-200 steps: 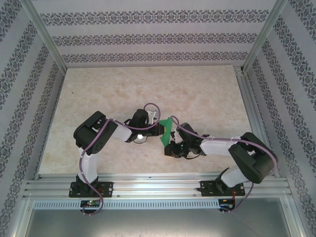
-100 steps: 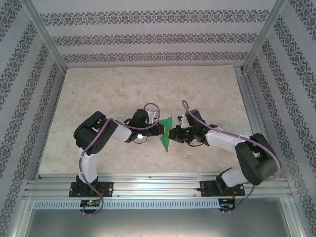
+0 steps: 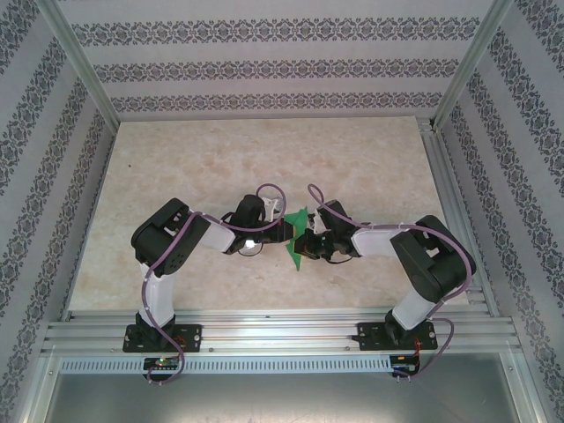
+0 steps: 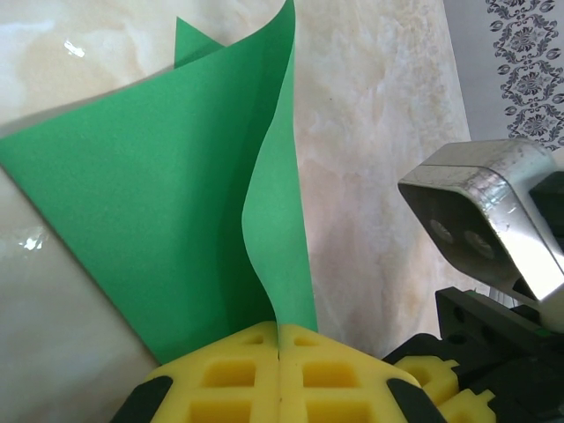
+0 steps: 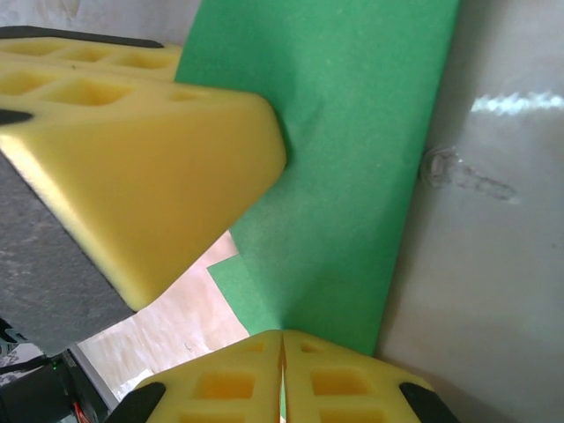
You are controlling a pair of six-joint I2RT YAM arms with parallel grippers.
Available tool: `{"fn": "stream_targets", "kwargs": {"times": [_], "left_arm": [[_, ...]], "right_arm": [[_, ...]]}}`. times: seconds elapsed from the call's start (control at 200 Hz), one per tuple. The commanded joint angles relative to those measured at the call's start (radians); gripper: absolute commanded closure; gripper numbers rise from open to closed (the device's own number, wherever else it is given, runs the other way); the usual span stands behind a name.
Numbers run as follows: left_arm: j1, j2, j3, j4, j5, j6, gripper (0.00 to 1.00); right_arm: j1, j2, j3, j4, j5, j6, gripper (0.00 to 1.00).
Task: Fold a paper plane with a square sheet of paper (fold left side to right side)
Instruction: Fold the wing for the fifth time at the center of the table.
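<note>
Top view: green sheet (image 3: 298,240) sits just below mid-frame, between the two claws, over the table (image 3: 352,159). Left claw (image 3: 284,232) meets it from the left, right claw (image 3: 309,243) from the right.

Left wrist view: left claw (image 4: 278,374) is clamped tight on the sheet at bottom centre. Paper rises up-frame in two layers, the front one bowed. Right claw's pad shows lower right.

Right wrist view: right claw (image 5: 283,383) also pinches the sheet at bottom centre, pads together. Left claw's pad sits against the paper upper left.

My read: left-over-right fold in hand. Match the edges first, pull the bow out, then press the crease slowly. Two grips this close could skew or tear it.
</note>
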Motion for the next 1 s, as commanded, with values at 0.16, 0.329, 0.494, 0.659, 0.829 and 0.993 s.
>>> {"fn": "stream_targets", "kwargs": {"times": [0.16,0.329,0.494,0.659,0.829,0.993], "left_arm": [[0.036,-0.037,0.026,-0.161,-0.090,0.060,0.89],[0.093,-0.139,0.076,-0.304,-0.101,0.126,0.74],[0.123,-0.234,0.086,-0.360,-0.095,0.158,0.85],[0.079,-0.243,0.062,-0.291,0.014,0.134,0.95],[0.003,-0.191,0.076,-0.247,0.030,0.099,0.99],[-0.020,-0.107,0.111,-0.207,0.038,0.066,1.00]], "right_arm": [[0.022,0.059,-0.057,-0.001,0.027,0.004,0.91],[0.024,0.073,-0.071,-0.004,0.033,0.004,0.91],[0.027,0.076,-0.058,-0.009,0.032,0.001,0.91],[0.028,0.075,-0.048,-0.021,0.034,-0.006,0.91],[0.028,0.074,-0.049,-0.024,0.037,-0.007,0.91],[0.028,0.076,-0.045,-0.029,0.036,-0.011,0.91]]}}
